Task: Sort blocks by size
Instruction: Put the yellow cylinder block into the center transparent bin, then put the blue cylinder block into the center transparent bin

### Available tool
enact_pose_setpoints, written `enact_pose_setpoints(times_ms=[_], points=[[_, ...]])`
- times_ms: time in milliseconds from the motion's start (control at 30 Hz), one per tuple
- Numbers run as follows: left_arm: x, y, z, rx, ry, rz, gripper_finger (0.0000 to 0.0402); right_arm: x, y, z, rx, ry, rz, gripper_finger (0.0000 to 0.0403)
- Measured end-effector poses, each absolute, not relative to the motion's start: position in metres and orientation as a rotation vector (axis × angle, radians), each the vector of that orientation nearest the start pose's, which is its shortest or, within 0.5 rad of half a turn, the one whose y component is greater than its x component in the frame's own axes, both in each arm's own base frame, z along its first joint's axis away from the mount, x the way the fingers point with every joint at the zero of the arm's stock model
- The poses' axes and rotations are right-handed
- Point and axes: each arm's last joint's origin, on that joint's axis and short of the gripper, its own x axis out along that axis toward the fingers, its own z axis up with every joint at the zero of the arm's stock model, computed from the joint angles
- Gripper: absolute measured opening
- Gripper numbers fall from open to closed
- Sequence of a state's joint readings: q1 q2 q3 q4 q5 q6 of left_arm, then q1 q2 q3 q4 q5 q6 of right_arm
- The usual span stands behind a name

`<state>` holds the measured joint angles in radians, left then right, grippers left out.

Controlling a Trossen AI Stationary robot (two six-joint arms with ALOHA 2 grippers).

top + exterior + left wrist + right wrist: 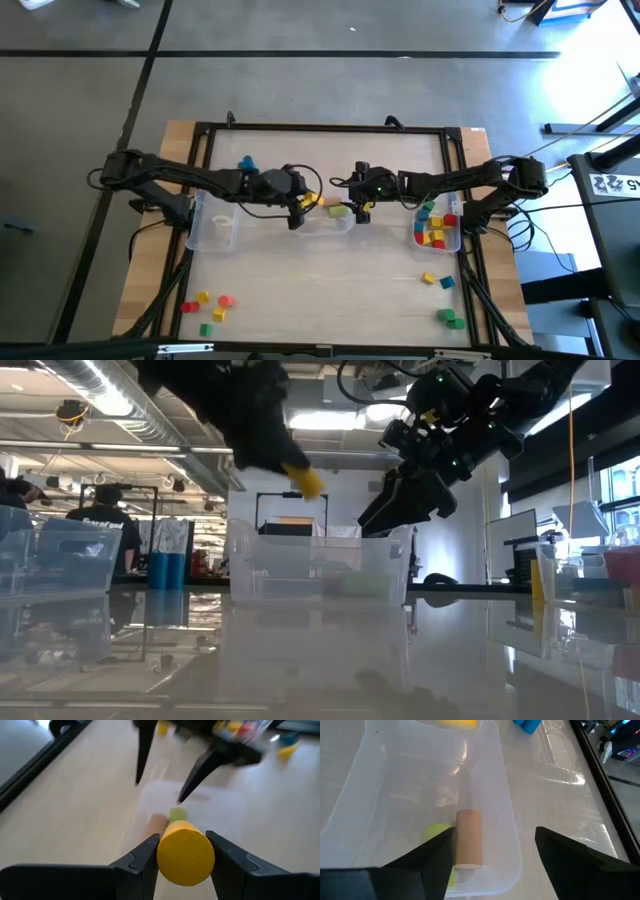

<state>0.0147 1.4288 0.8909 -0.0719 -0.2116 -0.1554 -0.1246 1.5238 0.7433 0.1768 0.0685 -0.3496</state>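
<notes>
Holding a yellow cylinder [185, 852] end-on between its two fingers [141, 860], the left claw [300, 207] hangs above the worktop [320, 290], just beside the near end of the middle clear bin [492, 795]. In the low view the yellow piece sits higher than the bin's rim, so it is not yet released.

Right claw [492, 857]: jaws spread wide, empty, hovering directly over the same bin from the opposite side. Beneath it, inside the bin, lie a tan cylinder [468, 839] on its side and a green block [439, 834] touching or nearly touching it.

Other stock: a bin [437, 228] under the right arm carries a heap of mixed red, yellow, green and blue blocks. A further clear bin [213, 228] sits below the left arm; contents cannot be made out. Loose blocks [208, 305] lie well away from both claws near the front corners of the worktop, and a blue piece [247, 163] sits just behind the left arm.

Step in hand, as judged: delivery of the yellow cylinder to the middle bin, which seems to collect the larger pieces.

Next move calls for: carrying the left claw a little further over the bin's opening, then parting the fingers. Risk: the two claws are close together over one bin, so the right one should keep clear of the drop.
</notes>
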Motion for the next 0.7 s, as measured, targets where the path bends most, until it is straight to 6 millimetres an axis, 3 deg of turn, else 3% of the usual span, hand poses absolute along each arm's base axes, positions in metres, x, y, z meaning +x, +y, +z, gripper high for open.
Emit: enact_pose_setpoints(times_ms=[333, 500, 700], points=[[0.318, 0.023, 0.192, -0.075, 0.736, 0.338, 0.0139, 0.301, -0.040, 0.183, -0.347, 0.632, -0.071, 0.0276], [0.320, 0.026, 0.186, -0.088, 0.753, 0.352, 0.0148, 0.301, -0.040, 0.183, -0.347, 0.633, -0.071, 0.0276], [0.319, 0.032, 0.186, -0.116, 0.748, 0.373, 0.0186, 0.301, -0.040, 0.183, -0.352, 0.636, -0.087, 0.0276]])
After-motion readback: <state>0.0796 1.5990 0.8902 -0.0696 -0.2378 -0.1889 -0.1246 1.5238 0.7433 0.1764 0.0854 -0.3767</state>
